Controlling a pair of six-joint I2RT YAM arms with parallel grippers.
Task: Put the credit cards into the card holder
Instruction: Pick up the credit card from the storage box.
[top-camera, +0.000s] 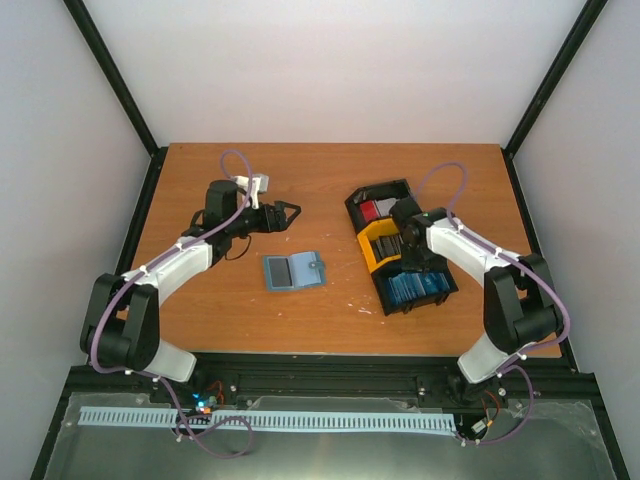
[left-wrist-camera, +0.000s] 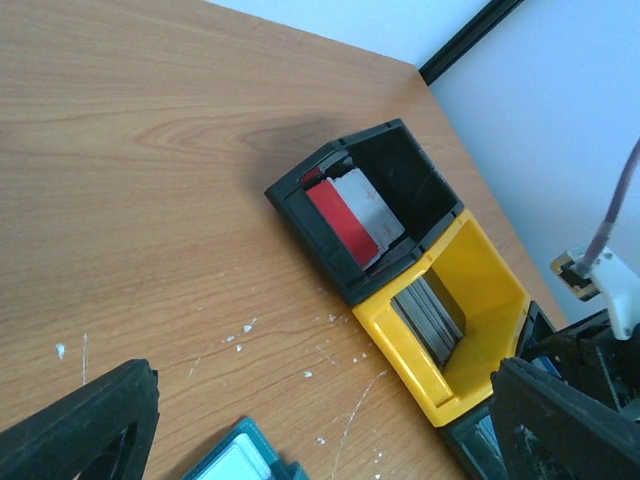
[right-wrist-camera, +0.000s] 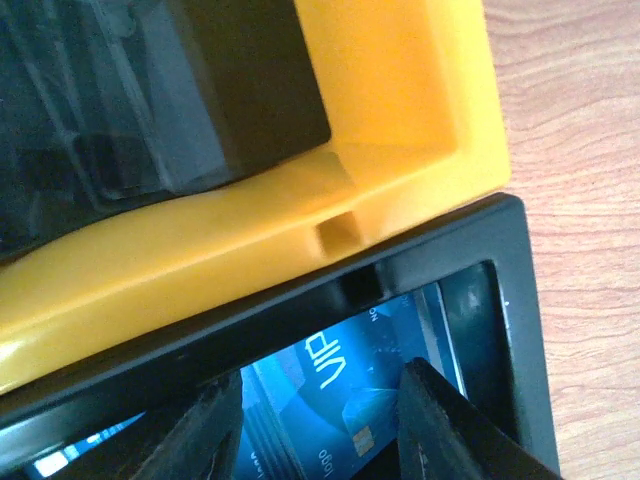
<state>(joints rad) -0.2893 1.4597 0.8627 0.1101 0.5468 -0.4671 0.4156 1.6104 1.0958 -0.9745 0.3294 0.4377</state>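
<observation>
- Wooden table bears the holder, lying open at centre; no card shows in it.
- Right of it the tray keeps the cards: red cards in the far bin, grey ones in the yellow middle, blue cards nearest.
- Down in the blue bin, the right gripper has its jaws parted around a card, probably not yet pinching.
- Beyond the holder, the left gripper hangs wide, empty.
- Best to pinch one card only, then lift straight clear of the wall.

One card holder, one tray, two grippers.
Three compartments in the tray under the right gripper; card holder near the left gripper.
</observation>
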